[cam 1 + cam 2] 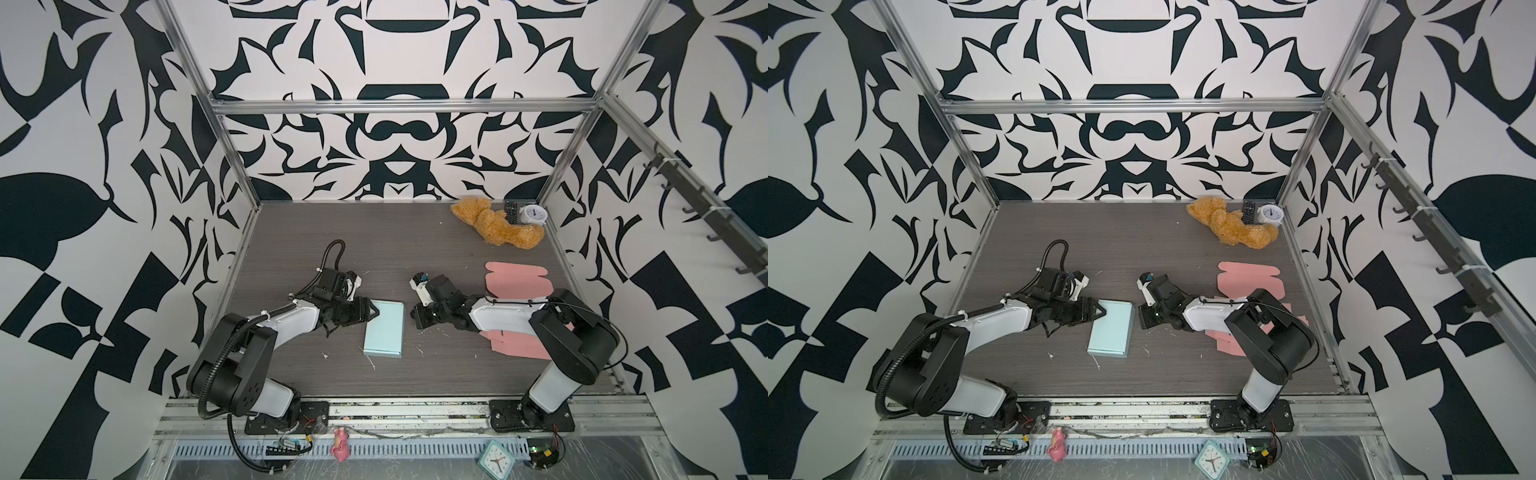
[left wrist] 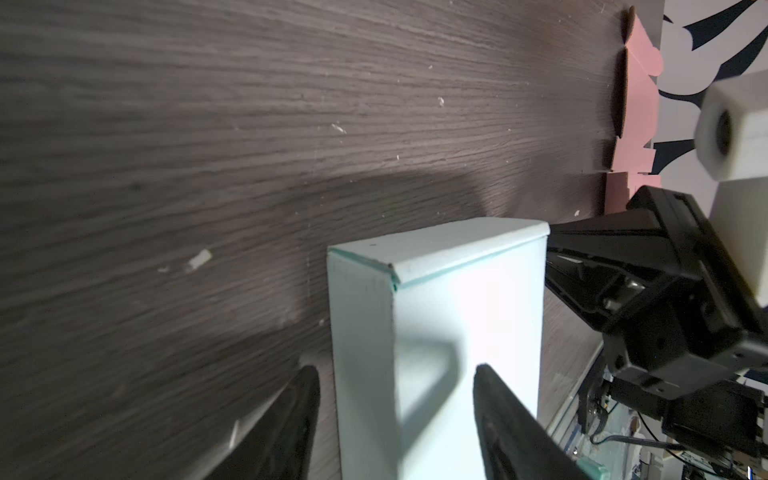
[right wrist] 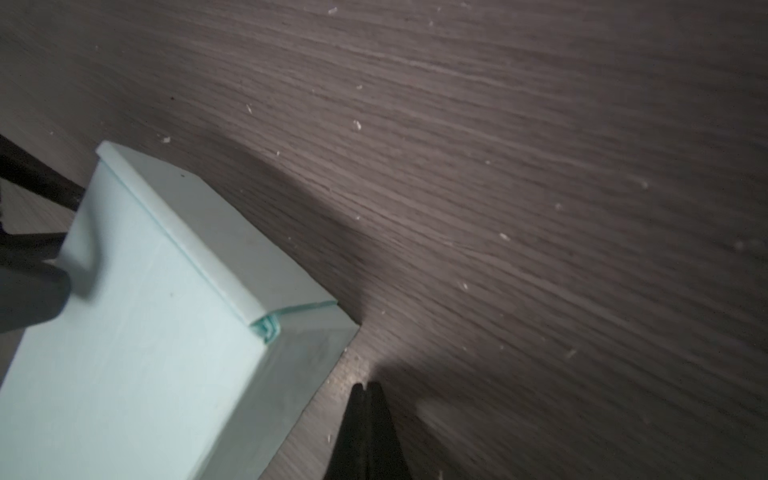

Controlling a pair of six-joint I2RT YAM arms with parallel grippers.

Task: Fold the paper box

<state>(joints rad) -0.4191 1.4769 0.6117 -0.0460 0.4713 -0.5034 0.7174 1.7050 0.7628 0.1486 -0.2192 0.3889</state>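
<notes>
Seemingly near done: blue box [image 1: 384, 328] lies closed and squared on the counter [image 1: 332, 241] between my hands, left hand [image 1: 375, 313] spread loose astride one edge, right hand [image 3: 367, 388] clenched empty just beside it; perhaps only seating flaps left.

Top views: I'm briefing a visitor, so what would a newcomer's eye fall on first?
The pale blue box, folded shut, lies in the middle, with the open left gripper at its far left corner and the shut right gripper just off its right side. Flat pink sheets lie at the right, and a tan teddy bear lies in the far right corner.
</notes>
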